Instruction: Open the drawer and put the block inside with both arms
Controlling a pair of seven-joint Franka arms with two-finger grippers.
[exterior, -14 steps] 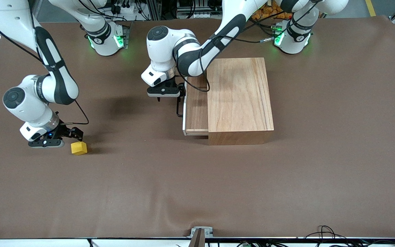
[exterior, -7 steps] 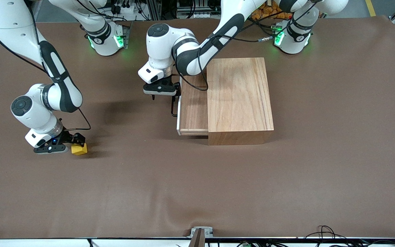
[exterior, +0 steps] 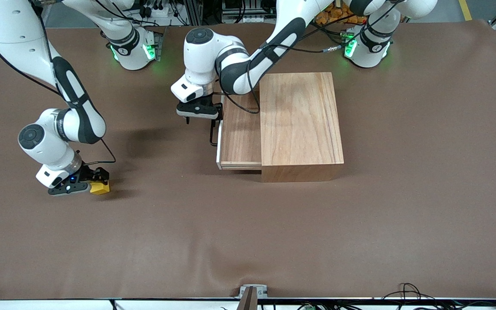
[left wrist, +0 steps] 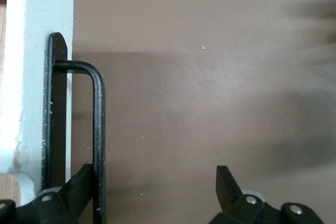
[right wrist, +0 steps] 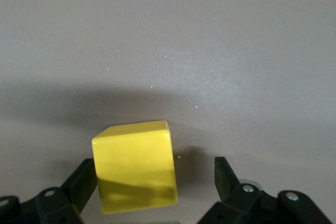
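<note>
The light-wood box (exterior: 302,125) stands near the left arm's base, and its drawer (exterior: 241,129) is pulled partly out toward the right arm's end. My left gripper (exterior: 199,115) (left wrist: 155,184) is open. One of its fingers (left wrist: 79,182) sits between the white front panel (left wrist: 31,77) and the black handle (exterior: 212,131) (left wrist: 98,129), against the bar. The yellow block (exterior: 100,187) (right wrist: 135,174) rests on the brown mat. My right gripper (exterior: 96,181) (right wrist: 155,184) is down around it and open. The block lies close against one finger (right wrist: 84,182), with a gap to the other.
The brown mat (exterior: 248,232) covers the whole table. Both arm bases with green lights stand along the edge farthest from the front camera. A metal bracket (exterior: 252,292) and some cables sit at the edge nearest it.
The drawer has slid farther out toward the right arm's end, with my left gripper moving along at the handle. My right gripper has come down and now straddles the block.
</note>
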